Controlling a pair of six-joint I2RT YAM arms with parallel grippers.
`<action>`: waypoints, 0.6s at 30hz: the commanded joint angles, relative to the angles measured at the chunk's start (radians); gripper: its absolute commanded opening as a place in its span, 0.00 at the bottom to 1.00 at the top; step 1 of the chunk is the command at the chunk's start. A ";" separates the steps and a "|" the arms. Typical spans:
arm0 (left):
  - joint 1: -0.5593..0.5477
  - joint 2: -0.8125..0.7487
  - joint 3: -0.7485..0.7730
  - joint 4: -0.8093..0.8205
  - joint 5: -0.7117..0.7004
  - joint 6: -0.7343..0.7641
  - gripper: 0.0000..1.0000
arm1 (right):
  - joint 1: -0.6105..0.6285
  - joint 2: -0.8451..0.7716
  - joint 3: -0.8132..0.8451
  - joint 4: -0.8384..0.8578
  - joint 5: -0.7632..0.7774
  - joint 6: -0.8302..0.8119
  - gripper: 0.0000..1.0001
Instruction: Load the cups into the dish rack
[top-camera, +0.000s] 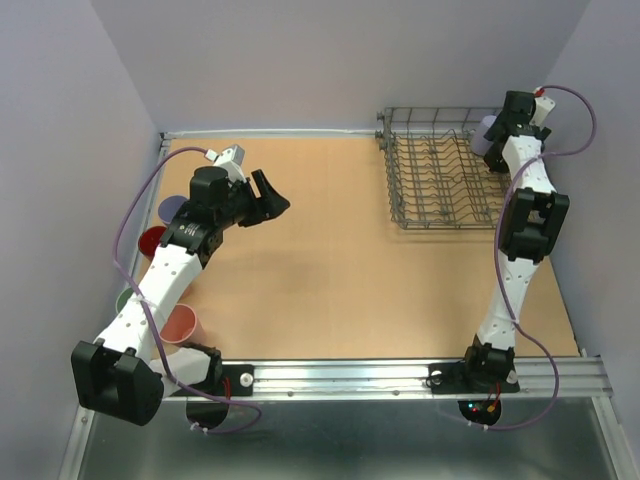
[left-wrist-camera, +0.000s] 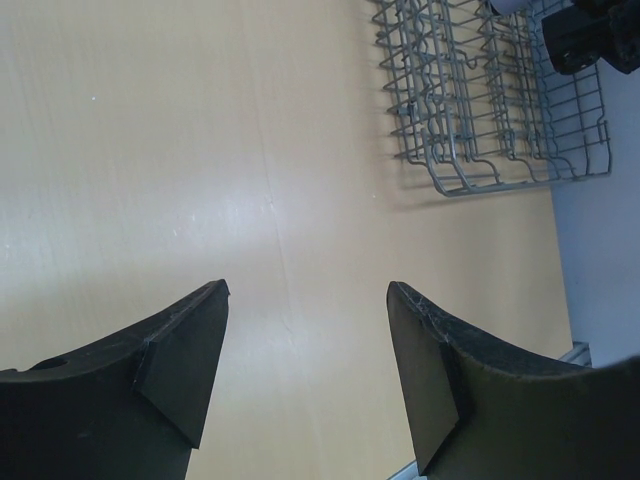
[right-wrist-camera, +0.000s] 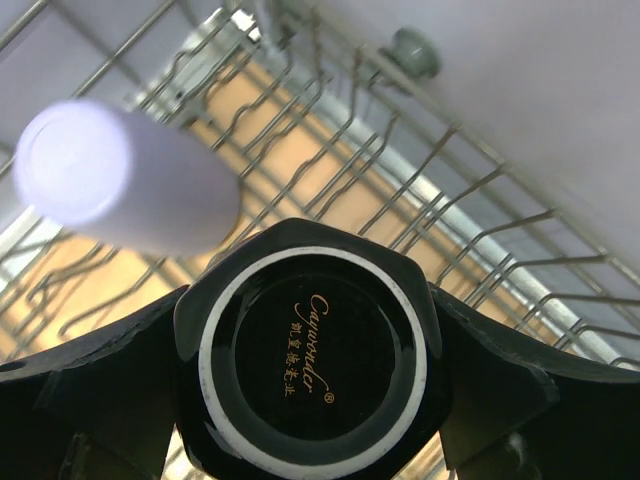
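Note:
My right gripper (top-camera: 500, 130) hangs over the far right corner of the grey wire dish rack (top-camera: 440, 185). In the right wrist view it (right-wrist-camera: 310, 340) is shut on the black cup (right-wrist-camera: 310, 400), whose base with gold lettering faces the camera. A lavender cup (right-wrist-camera: 120, 180) sits in the rack (right-wrist-camera: 480, 230) just beside it and shows in the top view (top-camera: 487, 128). My left gripper (top-camera: 270, 200) is open and empty above the bare table, left of centre (left-wrist-camera: 307, 290). A lavender cup (top-camera: 170, 208), a red cup (top-camera: 152, 240), a pale green cup (top-camera: 124, 298) and a pink cup (top-camera: 181, 322) stand along the left edge, partly hidden by the left arm.
The rack (left-wrist-camera: 480, 110) stands at the far right against the back wall. Grey walls close in the table on the left, back and right. A metal rail (top-camera: 400, 375) runs along the near edge. The tabletop (top-camera: 330, 260) is tan.

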 joint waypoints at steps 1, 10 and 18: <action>0.000 -0.039 0.020 -0.026 -0.004 0.019 0.75 | -0.030 0.032 0.103 0.083 0.116 0.040 0.00; 0.000 -0.041 0.014 -0.063 0.003 0.034 0.75 | -0.055 0.058 0.005 0.149 0.111 0.188 0.00; 0.001 -0.042 -0.006 -0.078 0.005 0.046 0.74 | -0.056 0.094 -0.019 0.267 0.100 0.221 0.00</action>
